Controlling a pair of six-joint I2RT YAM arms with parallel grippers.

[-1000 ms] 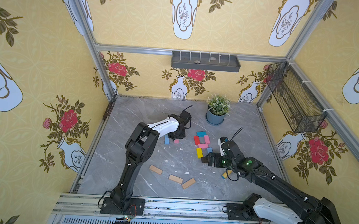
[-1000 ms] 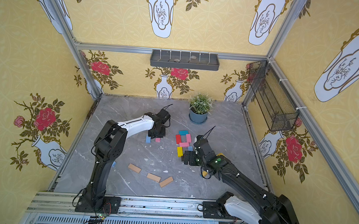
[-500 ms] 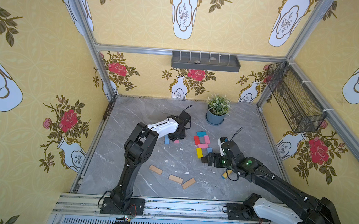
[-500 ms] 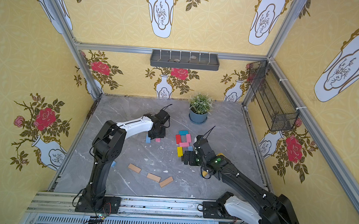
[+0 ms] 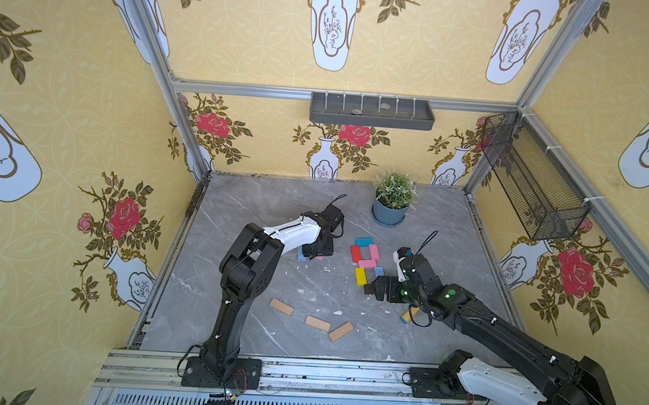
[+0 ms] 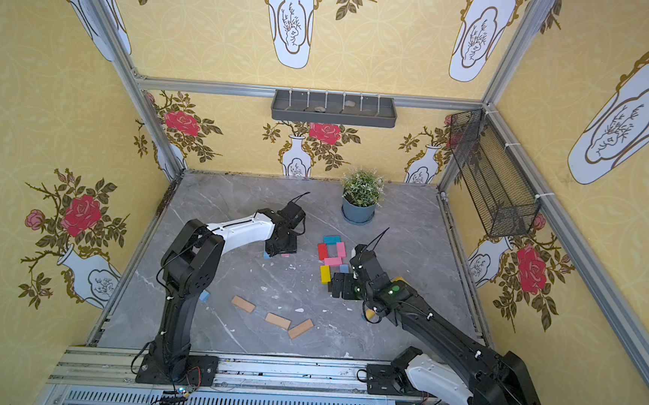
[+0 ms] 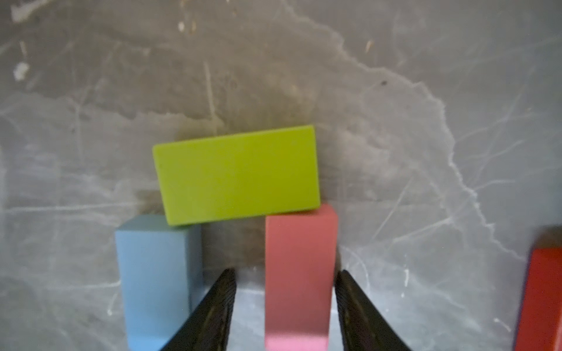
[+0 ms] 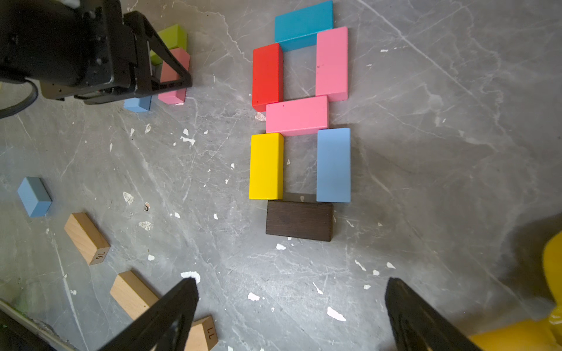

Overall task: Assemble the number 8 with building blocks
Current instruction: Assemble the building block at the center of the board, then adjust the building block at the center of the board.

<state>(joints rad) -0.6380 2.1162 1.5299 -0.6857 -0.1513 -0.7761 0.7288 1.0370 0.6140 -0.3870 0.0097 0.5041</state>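
Front left: three tan blocks (image 5: 317, 323) lie loose on the table (image 5: 235, 224).
Left arm: the left gripper (image 7: 285, 275) stands partly open astride a pink block (image 7: 299, 267), with a gap on one side, clamping nothing.
Beside it: a green block (image 7: 237, 174) lies across the ends of the pink block and a light blue block (image 7: 155, 273).
Right of centre: the number 8 (image 8: 297, 115) lies flat, seven blocks, its dark brown block (image 8: 299, 220) frontmost.
Right arm: the right gripper (image 8: 292, 282) hangs wide open and empty, just short of the dark brown block.

Left tool (image 7: 285, 271), jaws slightly parted, points straight down, left of the number 8 (image 8: 299, 121); right tool (image 8: 292, 281), jaws spread wide, hangs at its near end.
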